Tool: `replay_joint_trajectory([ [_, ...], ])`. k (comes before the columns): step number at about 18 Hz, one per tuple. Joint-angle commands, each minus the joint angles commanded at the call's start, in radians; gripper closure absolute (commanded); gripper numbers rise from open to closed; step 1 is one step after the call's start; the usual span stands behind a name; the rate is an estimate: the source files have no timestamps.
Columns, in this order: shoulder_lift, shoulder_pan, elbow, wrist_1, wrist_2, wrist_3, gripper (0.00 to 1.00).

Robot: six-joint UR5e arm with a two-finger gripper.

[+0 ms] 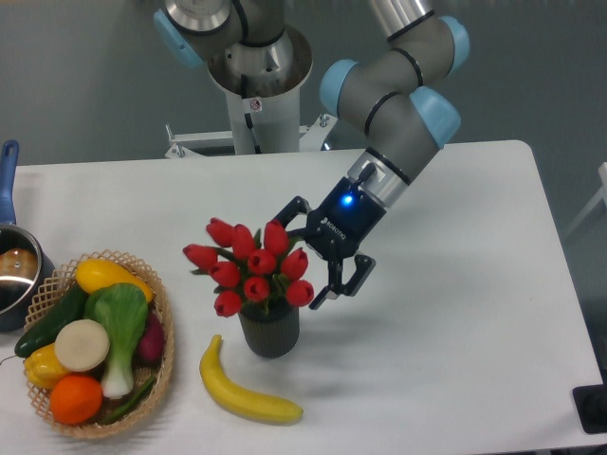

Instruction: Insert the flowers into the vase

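Note:
The red tulips (248,263) with green leaves stand upright in the dark ribbed vase (269,334) near the middle front of the white table (455,284). The buds spread wider than the vase mouth. My gripper (297,262) is open at the right side of the bunch. One finger (287,210) is behind the top buds and the other finger (340,284) is to their lower right. I cannot tell whether either finger touches the buds. The stems are partly hidden inside the vase.
A yellow banana (248,396) lies just in front of the vase to its left. A woven basket (163,318) of vegetables and fruit stands at the front left. A blue-handled pot (13,270) is at the left edge. The robot base (258,85) is at the back.

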Motion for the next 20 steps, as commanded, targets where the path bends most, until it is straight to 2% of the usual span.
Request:
replay_joint_trajectory([
  [6, 0.046, 0.064, -0.052, 0.000, 0.003, 0.006, 0.00],
  [8, 0.070, 0.127, -0.046, -0.002, 0.043, 0.012, 0.00],
  [9, 0.095, 0.177, -0.038, -0.002, 0.107, 0.032, 0.00],
  [13, 0.112, 0.268, 0.026, -0.002, 0.230, 0.035, 0.00],
  [16, 0.127, 0.334, 0.083, -0.003, 0.369, 0.035, 0.00],
  [20, 0.133, 0.357, 0.172, -0.009, 0.584, 0.051, 0.00],
])
